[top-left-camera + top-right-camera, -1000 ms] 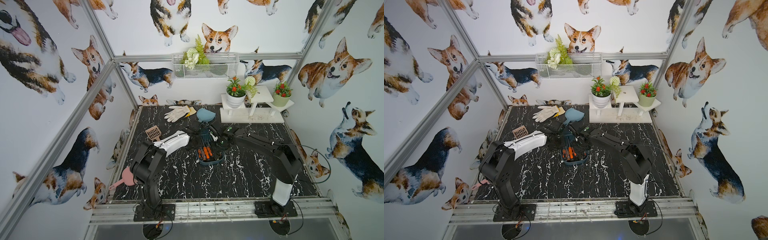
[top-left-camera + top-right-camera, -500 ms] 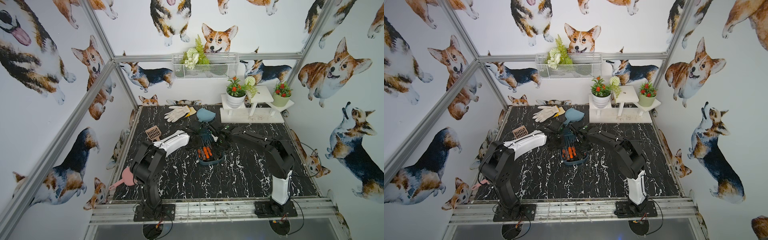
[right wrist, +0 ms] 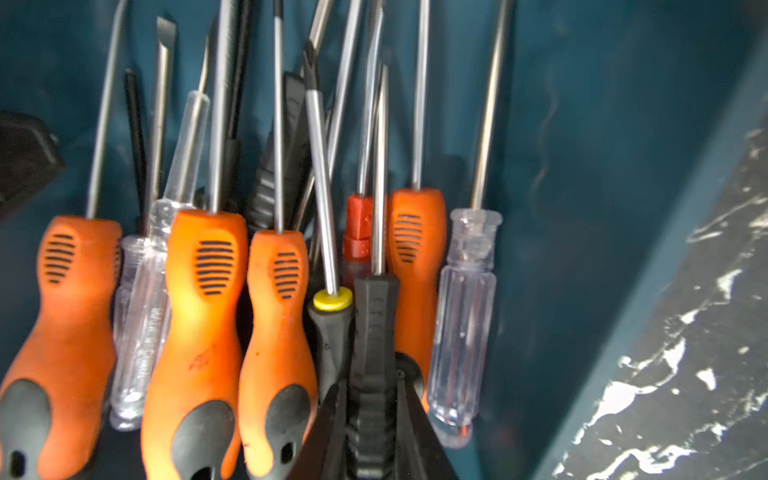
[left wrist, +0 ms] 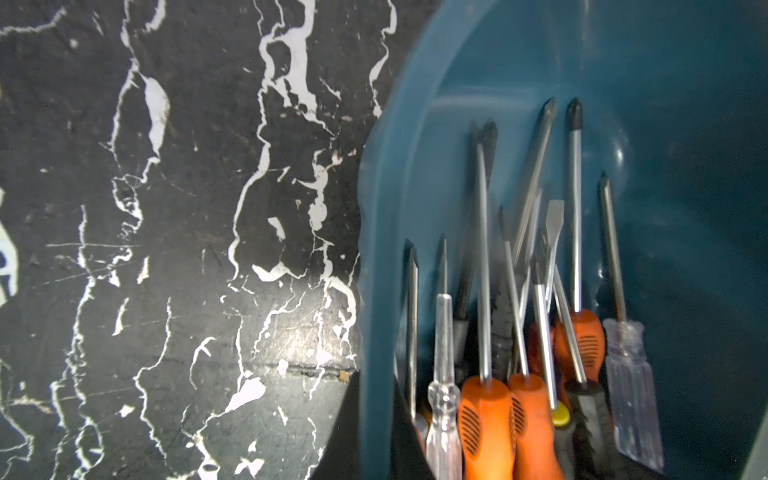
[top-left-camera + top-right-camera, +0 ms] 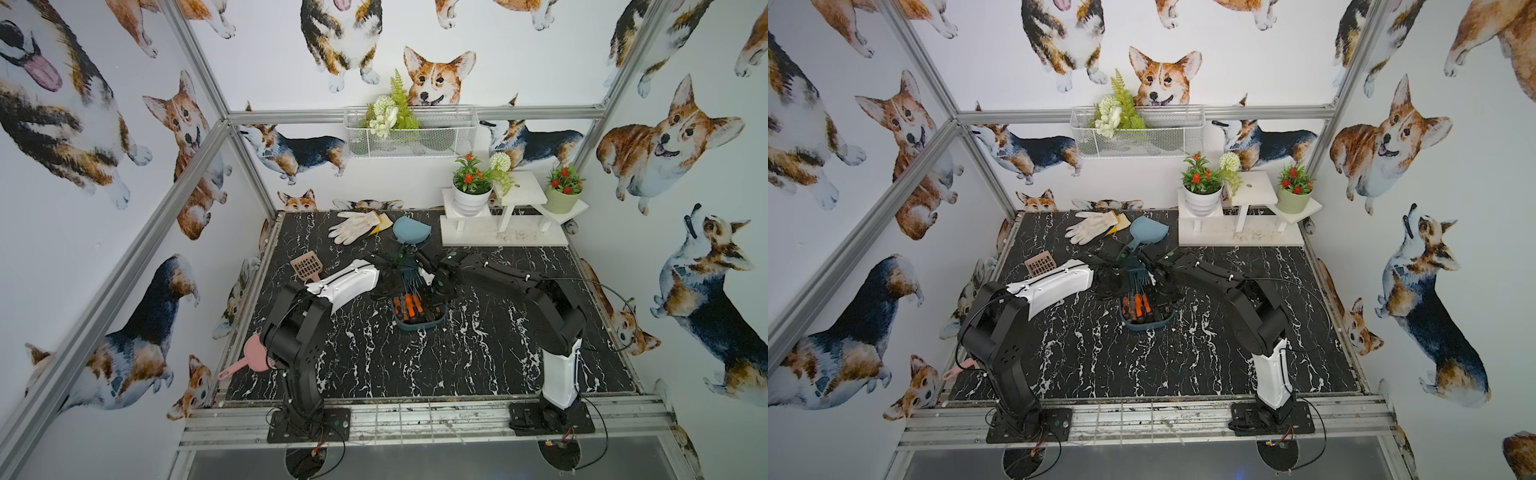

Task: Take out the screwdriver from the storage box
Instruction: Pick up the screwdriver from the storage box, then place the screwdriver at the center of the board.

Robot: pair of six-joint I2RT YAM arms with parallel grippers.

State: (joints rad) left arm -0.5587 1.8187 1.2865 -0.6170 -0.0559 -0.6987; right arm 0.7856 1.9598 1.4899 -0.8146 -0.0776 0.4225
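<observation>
Lowered since earlier, the right gripper (image 3: 374, 390) is pinched on the black-handled screwdriver (image 3: 376, 307) for lifting; the storage box (image 4: 395, 187) is clamped steady by the left gripper (image 4: 376, 432).

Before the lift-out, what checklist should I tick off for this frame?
1. Grip: right pincer closed on the black-handled screwdriver: ok, jaws against both handle sides.
2. Bracing: left pincer clamping the storage box wall: ok.
3. Single pick: yellow-collared screwdriver outside the grip: cannot tell, a jaw hides its handle.
4. Grip firmness: cannot tell.
5. Support: storage box resting on the table: ok.
</observation>
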